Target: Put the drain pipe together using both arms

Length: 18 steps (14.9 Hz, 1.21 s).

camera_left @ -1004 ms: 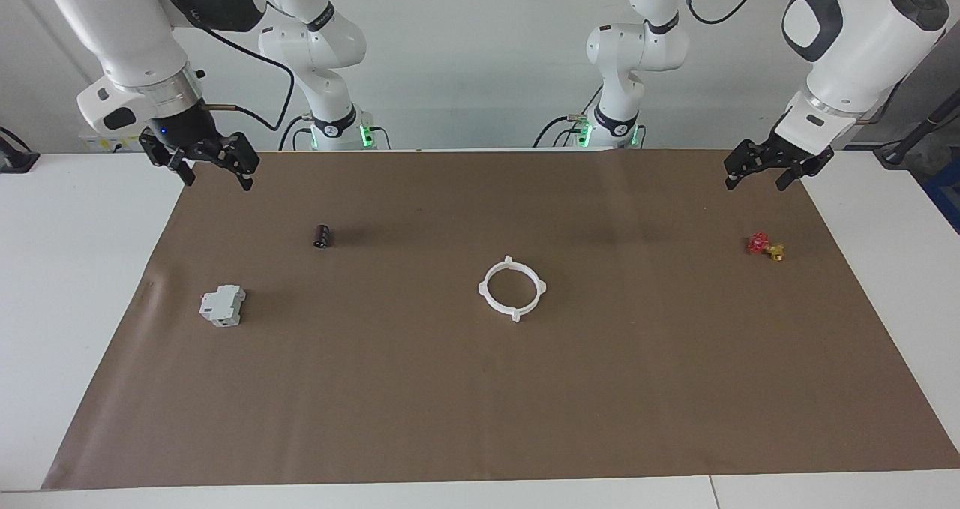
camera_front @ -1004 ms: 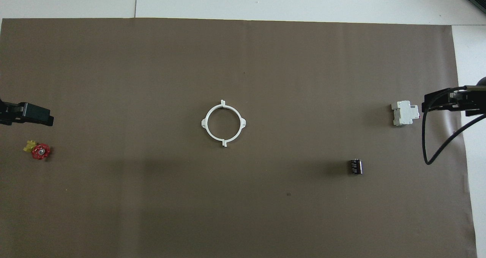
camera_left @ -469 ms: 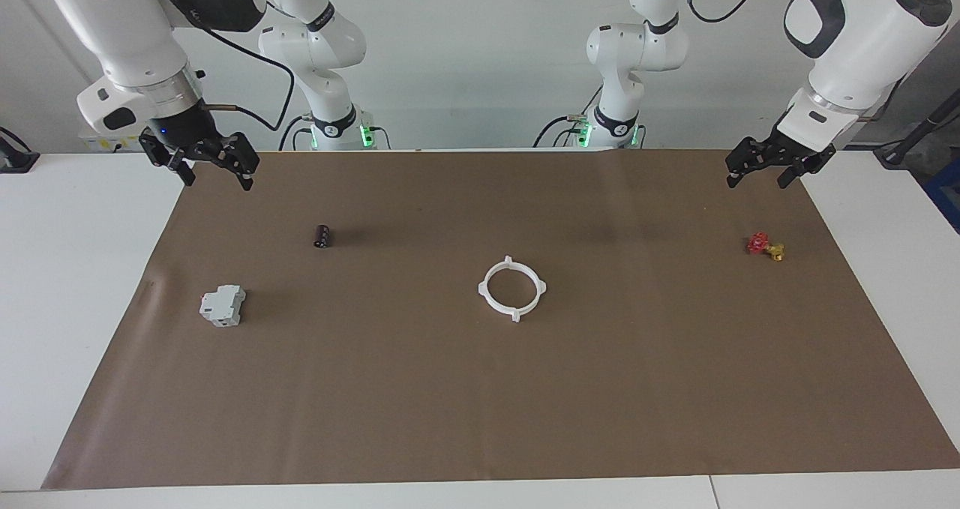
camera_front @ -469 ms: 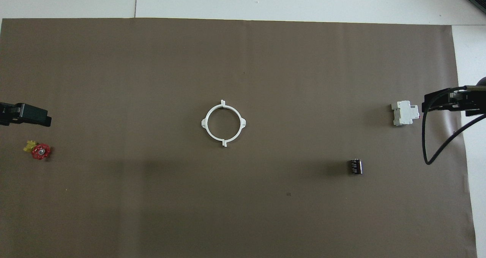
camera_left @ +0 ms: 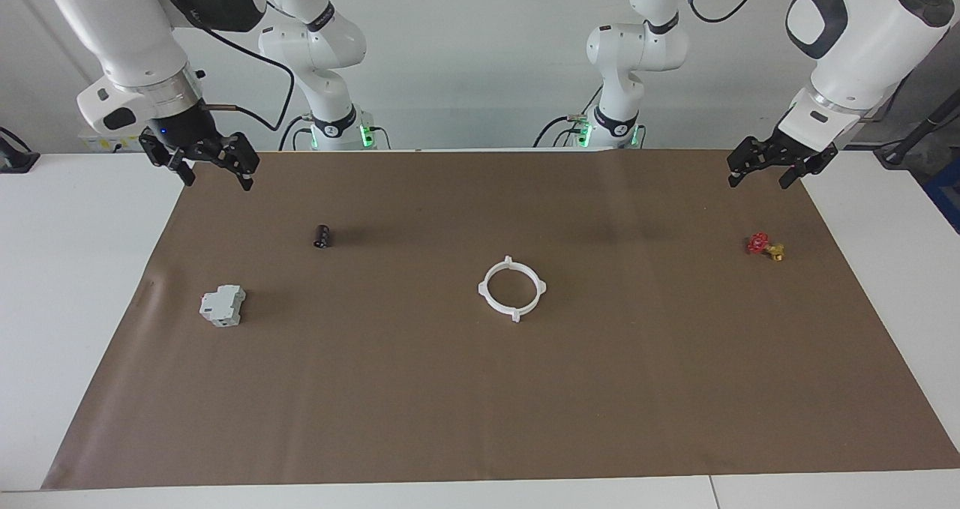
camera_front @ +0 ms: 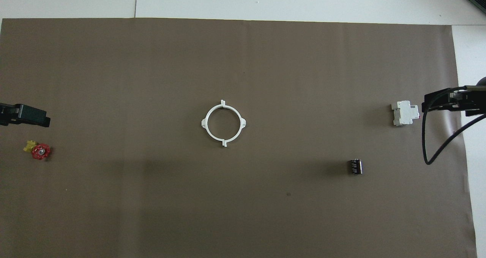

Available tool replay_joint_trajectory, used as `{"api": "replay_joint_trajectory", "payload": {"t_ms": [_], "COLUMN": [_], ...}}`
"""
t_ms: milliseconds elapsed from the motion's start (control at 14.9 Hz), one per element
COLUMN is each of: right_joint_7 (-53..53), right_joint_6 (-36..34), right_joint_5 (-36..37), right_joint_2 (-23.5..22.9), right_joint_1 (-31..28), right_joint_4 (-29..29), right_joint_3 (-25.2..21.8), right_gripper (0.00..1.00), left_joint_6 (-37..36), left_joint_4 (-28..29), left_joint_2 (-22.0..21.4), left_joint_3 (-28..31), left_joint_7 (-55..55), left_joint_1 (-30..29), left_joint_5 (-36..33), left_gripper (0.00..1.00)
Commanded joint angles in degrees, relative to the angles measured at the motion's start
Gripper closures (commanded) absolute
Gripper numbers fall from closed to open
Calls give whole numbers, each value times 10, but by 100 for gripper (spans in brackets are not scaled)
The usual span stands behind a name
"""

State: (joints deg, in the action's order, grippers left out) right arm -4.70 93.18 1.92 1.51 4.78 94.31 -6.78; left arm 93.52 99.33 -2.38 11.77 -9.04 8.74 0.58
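Moved: left gripper [camera_left: 761, 177] slightly outward, jaws wide, empty | right gripper [camera_left: 213, 172] wide, empty; overhead crops both for you | drain pipe [camera_left: 511, 289]: joined white ring, four tabs

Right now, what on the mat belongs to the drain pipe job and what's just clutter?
Job:
- joined white drain pipe ring, mid-mat
- left claw, open, empty
- right claw, open, empty

Clutter:
- grey-white block
- black cylinder
- red-and-yellow piece

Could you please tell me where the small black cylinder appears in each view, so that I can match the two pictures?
Facing view: the small black cylinder lies upper left of centre.
Overhead view: it lies lower right of centre.
Shared landmark: the white plastic ring with four tabs at the brown mat's middle.
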Motion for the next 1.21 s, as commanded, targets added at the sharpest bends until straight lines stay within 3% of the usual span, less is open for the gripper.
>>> {"api": "replay_joint_trajectory", "payload": {"t_ms": [0, 870, 1138], "right_joint_7": [12, 12, 12], "right_joint_6": [-5, -5, -5], "right_joint_5": [-10, -10, -10], "right_joint_2": [10, 10, 10], "right_joint_1": [1, 1, 1], "right_joint_4": [10, 10, 10], "right_joint_3": [-4, -4, -4], "right_gripper": [0, 0, 0], "left_joint_6": [-4, 2, 9], "left_joint_4": [5, 3, 0], "left_joint_2": [-5, -2, -3], "left_joint_3": [5, 6, -18], "left_joint_7": [-14, -14, 87], "left_joint_1": [0, -7, 19], "left_joint_5": [6, 1, -2], "left_gripper": [0, 0, 0]}}
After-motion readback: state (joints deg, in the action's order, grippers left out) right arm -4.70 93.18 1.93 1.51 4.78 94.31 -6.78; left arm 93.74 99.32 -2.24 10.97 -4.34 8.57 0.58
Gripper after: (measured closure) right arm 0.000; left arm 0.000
